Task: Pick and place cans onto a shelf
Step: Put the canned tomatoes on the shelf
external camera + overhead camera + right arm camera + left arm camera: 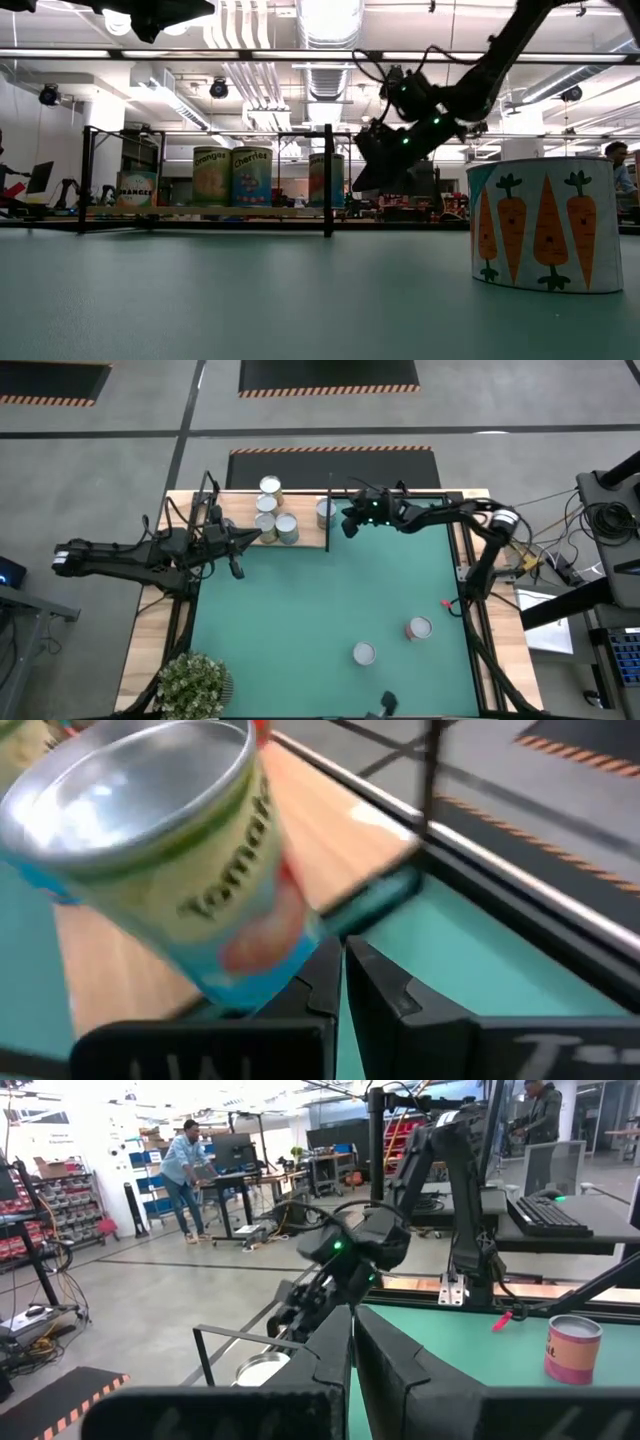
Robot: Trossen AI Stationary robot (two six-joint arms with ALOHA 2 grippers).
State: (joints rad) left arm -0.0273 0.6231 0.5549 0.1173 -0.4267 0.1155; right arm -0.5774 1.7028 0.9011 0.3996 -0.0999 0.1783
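Looking down from the high camera, I see the right tool (pixel 348 520) at about twelve o'clock on the green surface (pixel 330 610), just beside a tomato can (pixel 326 512) that stands on the light-wood shelf (pixel 300 525) along the far edge. In the right wrist view its fingers (pixel 330 982) are pressed together and empty, with the tomato can (pixel 170 850) close in front, so I judge that this can has been set down there.

Four more cans (pixel 272 515) cluster at about eleven o'clock on the shelf, left of a dark upright post (pixel 328 510); grouping them keeps room for the rest. The left tool (pixel 232 542) waits near that cluster, at the surface's left edge, its fingers (pixel 345 1355) pressed together and holding nothing.

Two cans remain to be fetched: a silver-topped one (pixel 364 653) at about six o'clock and a pink one (pixel 419 628) toward five o'clock, both well apart from the shelf. A potted plant (pixel 193 685) sits at seven o'clock.
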